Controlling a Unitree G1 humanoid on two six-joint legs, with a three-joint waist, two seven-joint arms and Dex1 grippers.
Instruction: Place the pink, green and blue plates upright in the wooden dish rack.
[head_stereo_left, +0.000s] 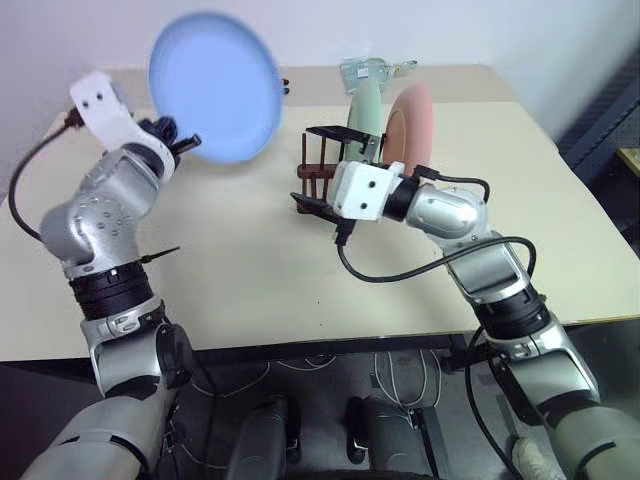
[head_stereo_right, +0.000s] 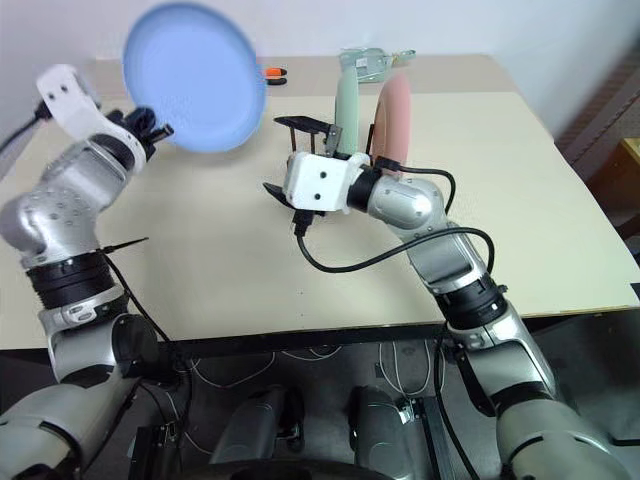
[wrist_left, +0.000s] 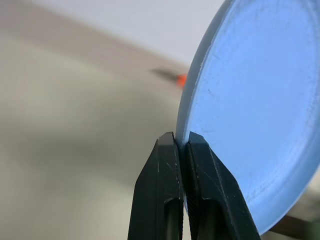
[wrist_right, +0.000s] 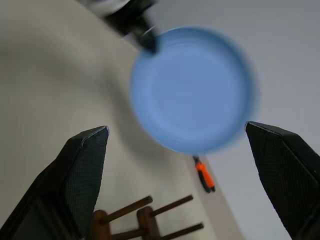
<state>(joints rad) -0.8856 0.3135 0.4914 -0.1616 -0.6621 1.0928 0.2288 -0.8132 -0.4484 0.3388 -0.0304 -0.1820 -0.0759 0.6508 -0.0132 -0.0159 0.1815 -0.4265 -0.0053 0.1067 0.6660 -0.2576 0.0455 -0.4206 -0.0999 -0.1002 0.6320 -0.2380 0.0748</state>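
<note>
At about ten o'clock in the head views, the left gripper (head_stereo_left: 186, 143) is clamped tight on the lower rim of the blue plate (head_stereo_left: 214, 88), which it holds raised in the air above the table (head_stereo_left: 240, 290). The plate's face is turned toward the robot. In the left wrist view the two fingers (wrist_left: 165, 185) pinch the rim with no gap between them.

Moving toward the centre, the wooden dish rack (head_stereo_left: 318, 178) stands on the table at roughly four o'clock from the blue plate and well apart from it. The right gripper (head_stereo_left: 318, 172) hovers at the rack's near left end, jaws spread wide and empty; in its wrist view the blue plate hangs between and beyond its two fingers, with bare pegs just below.

At the rack's right half the green plate (head_stereo_left: 366, 112) and then the pink plate (head_stereo_left: 410, 120) stand upright, edge toward the robot.

The open slots lie at the rack's left end, nearest the blue plate. The plate must probably travel down toward four o'clock and turn edge-on, parallel to the standing pair. The left arm carries it; the right gripper is nearer the rack and may get in the way.
</note>
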